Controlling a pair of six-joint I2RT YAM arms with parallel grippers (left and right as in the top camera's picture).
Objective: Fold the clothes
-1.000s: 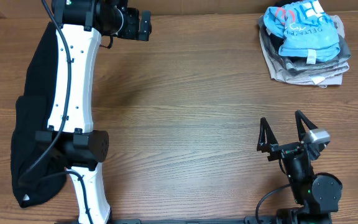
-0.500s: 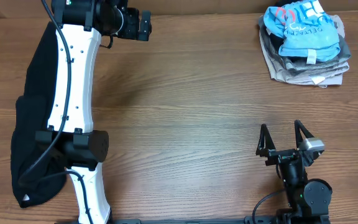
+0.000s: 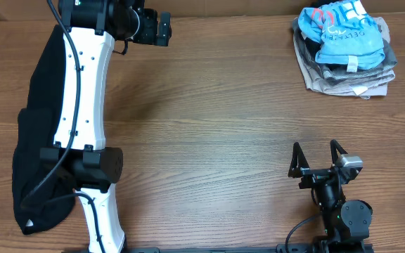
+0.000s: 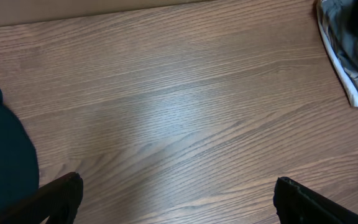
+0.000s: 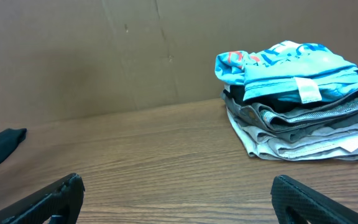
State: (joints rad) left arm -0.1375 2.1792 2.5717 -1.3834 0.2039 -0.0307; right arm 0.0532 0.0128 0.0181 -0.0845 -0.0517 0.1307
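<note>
A stack of folded clothes (image 3: 346,56) sits at the table's far right, with a light blue T-shirt (image 3: 343,31) with pink-and-white lettering on top. The stack also shows in the right wrist view (image 5: 300,112) and at the left wrist view's edge (image 4: 352,50). A black garment (image 3: 37,140) lies spread at the left under my left arm; its edge shows in the left wrist view (image 4: 2,149). My left gripper (image 3: 162,28) is open and empty at the far left back, fingertips apart (image 4: 176,196). My right gripper (image 3: 316,151) is open and empty near the front right (image 5: 176,199).
The wooden table (image 3: 216,119) spans the view. A brown cardboard wall (image 5: 104,56) stands behind the table. My left arm (image 3: 83,105) stretches across the black garment from the front edge to the back.
My right gripper has drawn back a little toward the front edge of the table, still open. The left arm and the clothes have not moved.
</note>
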